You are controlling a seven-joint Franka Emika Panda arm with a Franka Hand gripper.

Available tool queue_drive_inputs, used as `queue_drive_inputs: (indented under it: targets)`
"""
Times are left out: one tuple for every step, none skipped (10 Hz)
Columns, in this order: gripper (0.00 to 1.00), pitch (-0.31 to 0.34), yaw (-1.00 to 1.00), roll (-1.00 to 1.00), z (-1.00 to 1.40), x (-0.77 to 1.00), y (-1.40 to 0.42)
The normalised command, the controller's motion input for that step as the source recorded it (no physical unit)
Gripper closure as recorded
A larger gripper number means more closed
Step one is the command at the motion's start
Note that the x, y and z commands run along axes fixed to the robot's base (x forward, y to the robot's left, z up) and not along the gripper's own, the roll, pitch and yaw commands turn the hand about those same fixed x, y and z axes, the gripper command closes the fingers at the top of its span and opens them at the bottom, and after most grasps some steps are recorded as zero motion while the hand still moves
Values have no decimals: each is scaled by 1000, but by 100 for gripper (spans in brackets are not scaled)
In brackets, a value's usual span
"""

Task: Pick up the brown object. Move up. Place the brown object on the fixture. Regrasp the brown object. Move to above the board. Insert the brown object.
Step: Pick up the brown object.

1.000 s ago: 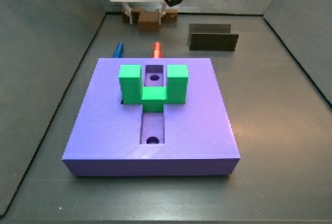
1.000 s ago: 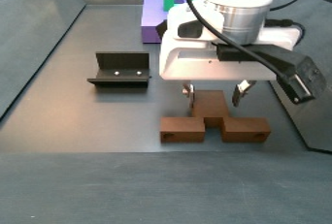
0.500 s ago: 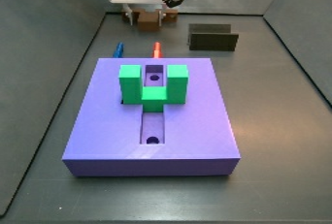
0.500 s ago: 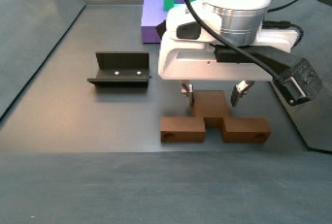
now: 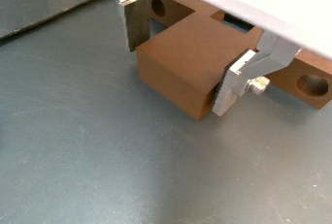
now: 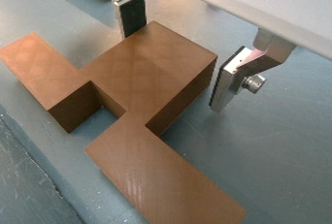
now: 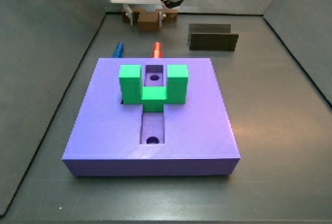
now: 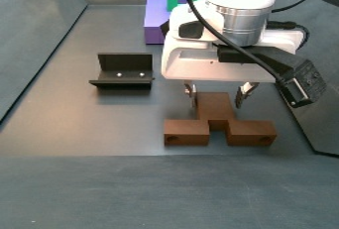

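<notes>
My gripper (image 8: 217,96) hung low over the brown object (image 8: 219,131), which lay flat on the grey floor (image 8: 106,139) near the front edge in a side view. My two silver fingers (image 6: 242,74) stood apart, one on each side of the piece's middle block, and in both wrist views a thin gap showed between each plate and the brown faces, so I was straddling it and not clamped on it. In a wrist view the brown object (image 6: 130,82) spread out as a cross-like shape, a long flat arm running off toward the camera and a shorter one out to the side. The other wrist camera showed round holes in the brown object (image 5: 192,63) beyond my fingers (image 5: 244,77), one hole near each plate.

Farther off, the fixture (image 8: 123,71) stood by itself on the floor, well apart from the piece, its low middle between two raised walls.

Farthest from my gripper lay the board (image 7: 158,120), a purple slab with a lengthwise groove and holes, and the green block (image 7: 151,83) stood on it astride that groove. Two thin markers, one blue (image 7: 116,48) and one red (image 7: 155,48), lay on the floor just beyond the board's edge.
</notes>
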Motion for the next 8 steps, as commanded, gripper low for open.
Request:
queue_drive_inputs:
  targets:
    - [0, 0, 0, 0, 0, 0, 0]
    - [100, 0, 0, 0, 0, 0, 0]
    - [100, 0, 0, 0, 0, 0, 0]
    - [100, 0, 0, 0, 0, 0, 0]
    - [100, 0, 0, 0, 0, 0, 0]
    - [100, 0, 0, 0, 0, 0, 0]
    - [100, 0, 0, 0, 0, 0, 0]
    - [100, 0, 0, 0, 0, 0, 0]
